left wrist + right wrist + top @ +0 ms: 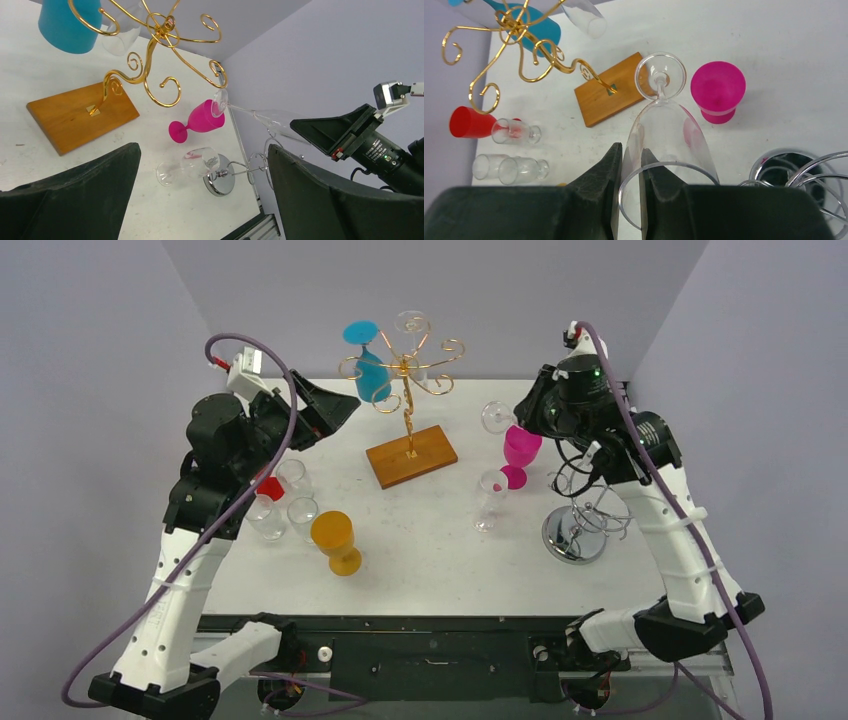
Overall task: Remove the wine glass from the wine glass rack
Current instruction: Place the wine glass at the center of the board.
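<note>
Pink goblet (717,92) and chrome stand (578,530) crowd the right tool (630,152).

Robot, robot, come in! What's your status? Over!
Left hand open, empty. Right hand shut on clear wine glass, off the rack. Pink glass close by.

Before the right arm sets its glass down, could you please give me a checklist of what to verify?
1. Grip: the right gripper pinches the rim of the clear wine glass: ok.
2. The glass is off the wine glass rack and touches none of its gold arms: ok.
3. Landing spot: the pink glass and the chrome stand stand close by, so it looks crowded: not ok.
4. Height of the glass above the table: still high, well clear of it.
5. The left gripper is open, holds nothing and is apart from the glass: ok.
</note>
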`<state>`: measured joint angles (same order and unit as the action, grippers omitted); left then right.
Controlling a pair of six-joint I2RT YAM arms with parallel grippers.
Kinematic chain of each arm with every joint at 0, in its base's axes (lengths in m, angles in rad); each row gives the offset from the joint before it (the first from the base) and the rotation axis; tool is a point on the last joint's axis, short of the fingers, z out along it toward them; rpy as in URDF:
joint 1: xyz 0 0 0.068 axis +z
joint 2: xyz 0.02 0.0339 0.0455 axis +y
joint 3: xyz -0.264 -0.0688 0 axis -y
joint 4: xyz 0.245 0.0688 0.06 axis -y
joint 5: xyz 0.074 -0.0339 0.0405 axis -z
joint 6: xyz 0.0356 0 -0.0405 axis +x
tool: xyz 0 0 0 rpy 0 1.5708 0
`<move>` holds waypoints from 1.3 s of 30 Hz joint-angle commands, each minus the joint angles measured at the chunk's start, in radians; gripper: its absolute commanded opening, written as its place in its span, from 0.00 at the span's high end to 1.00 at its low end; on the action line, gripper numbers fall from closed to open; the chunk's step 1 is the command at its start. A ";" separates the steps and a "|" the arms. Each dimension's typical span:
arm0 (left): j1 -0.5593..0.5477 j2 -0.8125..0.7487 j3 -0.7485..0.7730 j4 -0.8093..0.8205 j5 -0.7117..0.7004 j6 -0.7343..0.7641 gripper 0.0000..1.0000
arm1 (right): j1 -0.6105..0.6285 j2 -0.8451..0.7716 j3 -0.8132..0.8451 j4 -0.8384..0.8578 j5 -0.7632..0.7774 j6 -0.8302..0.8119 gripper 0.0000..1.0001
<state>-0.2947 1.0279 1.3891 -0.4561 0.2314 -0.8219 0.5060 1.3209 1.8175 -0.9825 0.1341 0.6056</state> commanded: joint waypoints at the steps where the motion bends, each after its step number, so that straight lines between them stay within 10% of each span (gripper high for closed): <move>1: 0.015 0.009 0.056 -0.013 -0.014 0.087 0.04 | 0.020 0.085 0.112 -0.068 0.047 -0.059 1.00; 39: 0.002 0.108 0.120 -0.061 -0.029 0.198 0.04 | -0.010 0.592 0.198 -0.048 -0.072 -0.102 1.00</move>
<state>-0.2886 1.1355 1.4601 -0.5365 0.2039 -0.6418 0.4976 1.9038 2.0254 -1.0740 0.0731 0.5186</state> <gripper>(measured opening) 0.964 0.115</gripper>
